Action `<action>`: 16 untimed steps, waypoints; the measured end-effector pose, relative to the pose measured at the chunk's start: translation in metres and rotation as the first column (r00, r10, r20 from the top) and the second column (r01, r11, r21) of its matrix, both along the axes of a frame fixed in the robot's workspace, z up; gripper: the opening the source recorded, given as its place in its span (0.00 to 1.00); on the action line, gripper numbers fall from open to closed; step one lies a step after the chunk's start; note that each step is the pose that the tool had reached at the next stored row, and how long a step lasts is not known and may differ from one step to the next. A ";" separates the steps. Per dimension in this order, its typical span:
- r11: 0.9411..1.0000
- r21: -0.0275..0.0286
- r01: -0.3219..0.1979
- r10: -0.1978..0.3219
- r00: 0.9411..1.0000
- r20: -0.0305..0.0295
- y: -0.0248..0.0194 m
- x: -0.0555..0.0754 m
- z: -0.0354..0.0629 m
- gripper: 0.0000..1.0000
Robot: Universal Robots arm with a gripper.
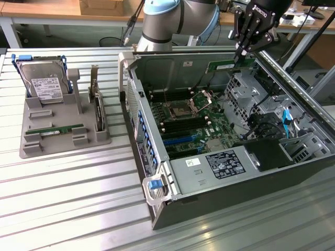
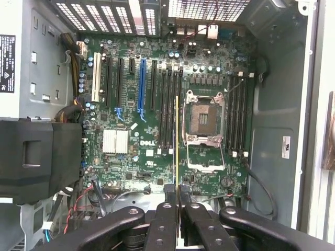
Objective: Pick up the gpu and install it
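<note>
My gripper (image 1: 242,54) hangs over the back right of the open computer case (image 1: 172,183) and is shut on a memory module (image 1: 226,66), a thin green circuit-board stick that juts out level towards the exterior view's left. In the wrist view the memory module (image 2: 177,136) shows edge-on as a thin line clamped between the black fingers (image 2: 168,194). It hovers above the motherboard (image 2: 131,120), lined up along the black memory slots (image 2: 168,104) beside the CPU socket (image 2: 204,117). The stick is clear of the board, not seated.
A grey tray (image 1: 65,142) on the exterior view's left holds a silver hard drive (image 1: 47,83), a dark card on edge (image 1: 98,112) and another green stick (image 1: 55,130). Inside the case are a black shroud (image 2: 36,157), cables and a drive cage (image 1: 243,89).
</note>
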State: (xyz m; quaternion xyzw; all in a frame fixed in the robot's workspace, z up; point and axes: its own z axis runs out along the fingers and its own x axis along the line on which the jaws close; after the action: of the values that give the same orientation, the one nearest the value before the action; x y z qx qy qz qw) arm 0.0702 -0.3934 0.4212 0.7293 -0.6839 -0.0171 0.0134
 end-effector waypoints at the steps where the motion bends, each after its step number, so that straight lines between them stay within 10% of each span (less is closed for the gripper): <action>1: 1.000 0.000 0.000 0.000 1.000 0.000 0.0000 0.000 -0.0010 0.13; 16: 1.000 0.000 0.000 0.000 1.000 0.000 0.0000 0.000 -0.0079 0.13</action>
State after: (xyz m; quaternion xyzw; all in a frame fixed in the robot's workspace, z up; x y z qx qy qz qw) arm 0.0702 -0.3935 0.4132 0.7293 -0.6839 -0.0171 0.0135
